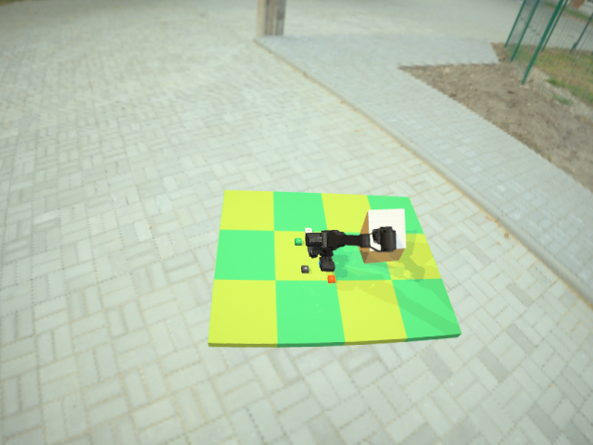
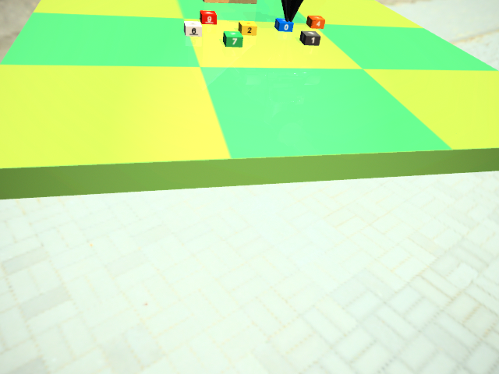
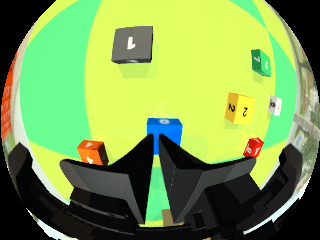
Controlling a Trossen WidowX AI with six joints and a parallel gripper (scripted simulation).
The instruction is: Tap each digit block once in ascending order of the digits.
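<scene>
My gripper point(image 2: 289, 19) point(image 3: 155, 138) is shut, its tips together at the top of the blue block 0 point(image 2: 284, 26) point(image 3: 165, 128), with nothing seen between them. Whether they touch it is unclear. The black block 1 point(image 1: 305, 269) point(image 2: 310, 38) point(image 3: 132, 45), orange block 4 point(image 1: 331, 279) point(image 2: 315, 22) point(image 3: 92, 151) and yellow block 2 point(image 2: 247, 28) point(image 3: 239, 108) sit around it. Farther off are the green block 7 point(image 1: 298, 241) point(image 2: 232, 39) point(image 3: 260, 63), white block 6 point(image 1: 308, 230) point(image 2: 192, 29) point(image 3: 275, 105) and red block 9 point(image 2: 208, 17) point(image 3: 253, 147). The arm hides the yellow and red blocks in the top view.
The arm point(image 1: 351, 239) reaches across the checkered table point(image 1: 246, 306) point(image 2: 121, 112) from a white-topped box point(image 1: 386, 218) with brown sides. The blocks stand close together near the arm, with the orange block just left of the fingers in the wrist view.
</scene>
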